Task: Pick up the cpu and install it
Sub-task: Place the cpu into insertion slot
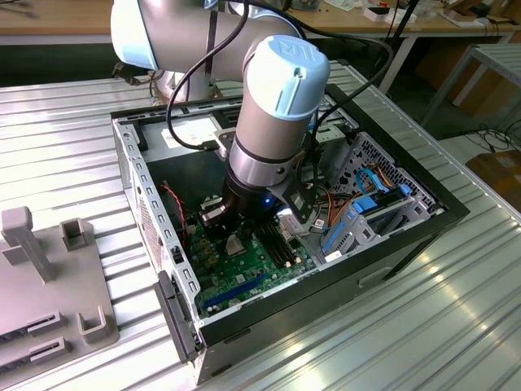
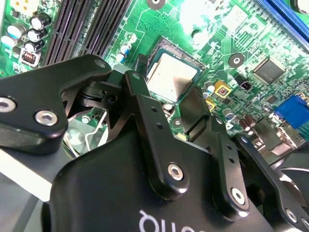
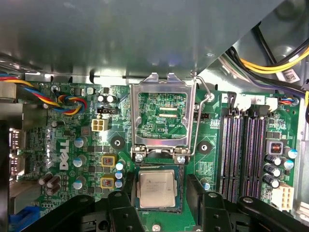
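The cpu (image 3: 156, 188), a small square chip with a silver-grey top, lies flat in the black-framed socket on the green motherboard (image 3: 215, 123). In the second wrist view the cpu (image 2: 173, 77) sits just beyond the black fingers. My gripper (image 3: 159, 202) is open and low over the socket, with one finger (image 3: 121, 205) on each side of the chip and a small gap to it on both sides. In the exterior view the gripper (image 1: 234, 232) reaches down inside the open computer case (image 1: 138, 187).
The socket's metal load plate (image 3: 161, 82) stands flipped open, with its wire lever (image 3: 205, 94) beside it. Long black memory slots (image 3: 241, 150) run alongside the socket. Coloured cables (image 3: 63, 102), the case walls and a drive bay (image 1: 370, 204) hem in the arm. A grey fixture (image 1: 49, 281) lies on the table.
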`<state>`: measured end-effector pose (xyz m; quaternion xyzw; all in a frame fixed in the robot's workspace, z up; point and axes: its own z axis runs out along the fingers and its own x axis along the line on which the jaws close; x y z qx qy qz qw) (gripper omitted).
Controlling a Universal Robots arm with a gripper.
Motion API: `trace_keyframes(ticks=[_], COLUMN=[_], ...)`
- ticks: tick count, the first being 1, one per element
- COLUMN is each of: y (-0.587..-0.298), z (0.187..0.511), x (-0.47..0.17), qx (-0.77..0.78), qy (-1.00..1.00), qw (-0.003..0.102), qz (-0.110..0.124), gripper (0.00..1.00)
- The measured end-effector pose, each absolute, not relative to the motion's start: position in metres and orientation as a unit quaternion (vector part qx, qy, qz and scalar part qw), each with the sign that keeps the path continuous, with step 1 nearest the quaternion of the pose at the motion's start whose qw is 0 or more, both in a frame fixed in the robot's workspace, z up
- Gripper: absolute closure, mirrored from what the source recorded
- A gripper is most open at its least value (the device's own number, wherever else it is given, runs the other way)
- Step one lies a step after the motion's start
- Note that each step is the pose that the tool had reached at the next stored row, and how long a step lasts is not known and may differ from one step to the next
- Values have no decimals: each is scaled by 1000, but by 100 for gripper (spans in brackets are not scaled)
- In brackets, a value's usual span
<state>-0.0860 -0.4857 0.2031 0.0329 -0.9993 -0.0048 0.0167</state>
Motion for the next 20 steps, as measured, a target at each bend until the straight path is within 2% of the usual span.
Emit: trace_keyframes(ticks=[14, 15, 17, 20], y=[-486, -486, -486, -486], z=[201, 201, 201, 201], x=[-88, -88, -88, -88], qx=[39, 39, 39, 39], qy=[-999, -999, -999, -999], qw=[16, 16, 16, 16], qz=[-8, -9, -9, -9], gripper=[45, 47, 58, 58])
